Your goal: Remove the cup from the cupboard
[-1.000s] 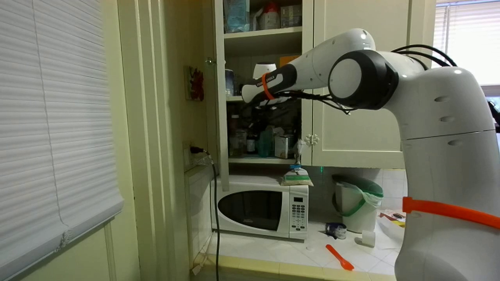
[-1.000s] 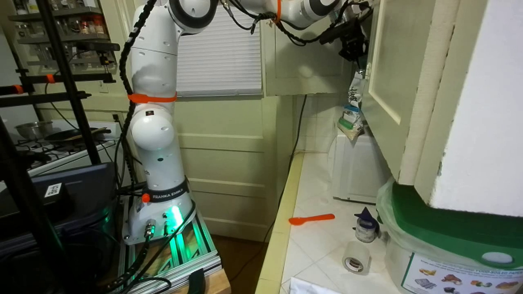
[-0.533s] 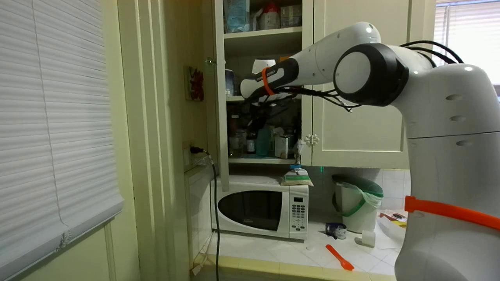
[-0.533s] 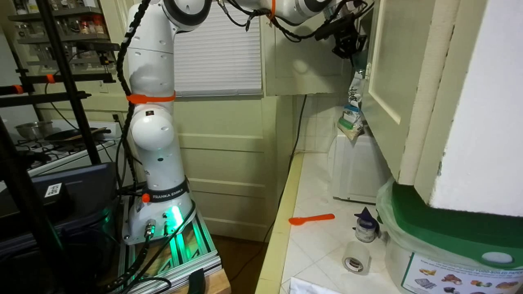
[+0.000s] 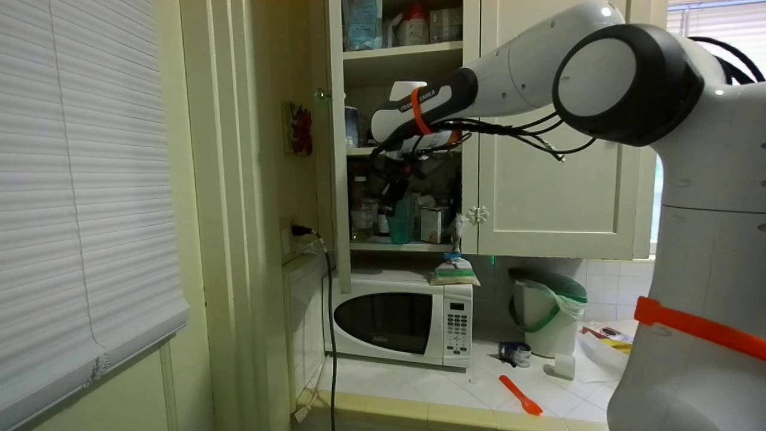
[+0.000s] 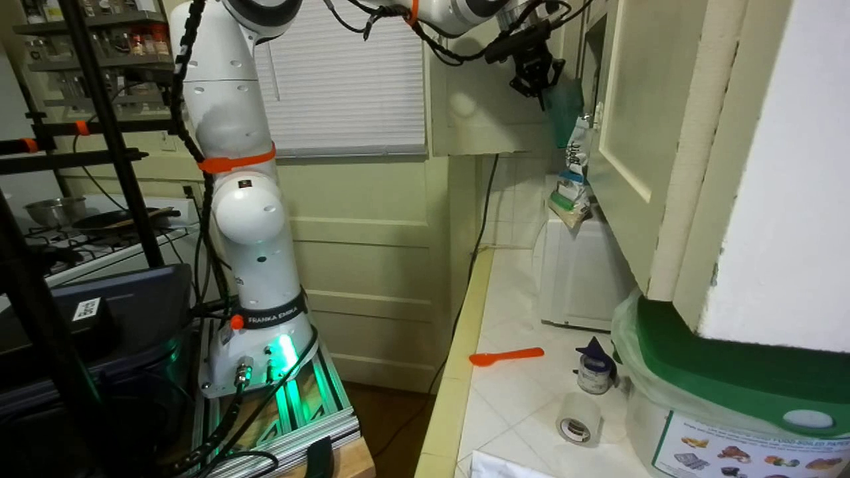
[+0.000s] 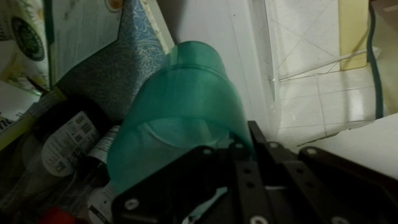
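“Standing open on one side, the cream wall cabinet (image 5: 471,191) gives how much passage?”

“The gap between its swung-out door (image 6: 495,126) and its closed door (image 5: 553,197). In front, open air lies over the tiled counter (image 6: 514,392), crossed by the Franka arm (image 6: 250,209).”

“Below?”

“The white microwave (image 5: 383,320), its top under the bottom shelf's (image 5: 377,246) front edge.”

“The jaws?”

“Narrow. The Robotiq gripper (image 7: 248,138) pinches the wall of the teal tumbler (image 7: 186,90), one finger inside the rim, the other outside.”

“And the tumbler?”

“Tilted, at the cabinet's open front. In the wrist view its base overlaps the shelf edge and the microwave top; whether it touches the shelf, I cannot tell.”

“What stands near?”

“The plastic bag (image 5: 455,272) on the microwave, one corner past the edge, apart from the tumbler. Smaller, the orange spoon (image 5: 519,395) lies close to the counter's yellow edge.”
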Controlling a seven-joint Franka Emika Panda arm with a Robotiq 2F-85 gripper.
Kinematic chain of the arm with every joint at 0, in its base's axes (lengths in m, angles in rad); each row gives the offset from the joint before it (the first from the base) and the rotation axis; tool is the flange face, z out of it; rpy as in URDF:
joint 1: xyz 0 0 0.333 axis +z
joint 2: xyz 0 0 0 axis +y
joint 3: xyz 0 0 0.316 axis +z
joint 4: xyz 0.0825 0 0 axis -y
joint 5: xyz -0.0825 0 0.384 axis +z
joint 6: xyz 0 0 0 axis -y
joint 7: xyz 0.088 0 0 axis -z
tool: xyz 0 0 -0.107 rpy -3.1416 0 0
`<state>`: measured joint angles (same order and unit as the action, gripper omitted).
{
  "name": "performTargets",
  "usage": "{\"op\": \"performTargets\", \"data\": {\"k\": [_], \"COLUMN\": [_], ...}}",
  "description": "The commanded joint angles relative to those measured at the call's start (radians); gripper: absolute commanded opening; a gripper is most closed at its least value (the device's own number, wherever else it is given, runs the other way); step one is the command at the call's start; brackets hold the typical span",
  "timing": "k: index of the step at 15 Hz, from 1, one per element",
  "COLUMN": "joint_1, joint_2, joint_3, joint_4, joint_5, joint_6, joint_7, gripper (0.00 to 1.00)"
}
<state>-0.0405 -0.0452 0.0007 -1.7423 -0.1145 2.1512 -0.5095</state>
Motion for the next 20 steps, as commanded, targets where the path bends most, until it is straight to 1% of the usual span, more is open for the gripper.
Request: {"op": "performTargets", "data": {"k": [1, 5, 8, 12, 15, 16, 17, 20], "joint_1": [0.025, 0.050, 0.069, 0.089, 0.099, 0.093, 0.094, 0.093], "joint_2": [-0.127, -0.207, -0.250, -0.266, -0.258, -0.233, -0.231, -0.228], "joint_3": [-0.011, -0.024, -0.035, -0.039, -0.040, -0.035, -0.035, -0.035], "joint_4": [-0.169, -0.293, -0.369, -0.451, -0.479, -0.438, -0.443, -0.439], "joint_5": [0.053, 0.082, 0.102, 0.102, 0.106, 0.081, 0.081, 0.081], "joint_6": [0.015, 0.036, 0.024, 0.050, 0.079, 0.044, 0.047, 0.047], "joint_7": [-0.064, -0.113, -0.150, -0.162, -0.149, -0.134, -0.134, -0.135], "gripper": [0.02, 0.02, 0.02, 0.02, 0.02, 0.02, 0.06, 0.06]}}
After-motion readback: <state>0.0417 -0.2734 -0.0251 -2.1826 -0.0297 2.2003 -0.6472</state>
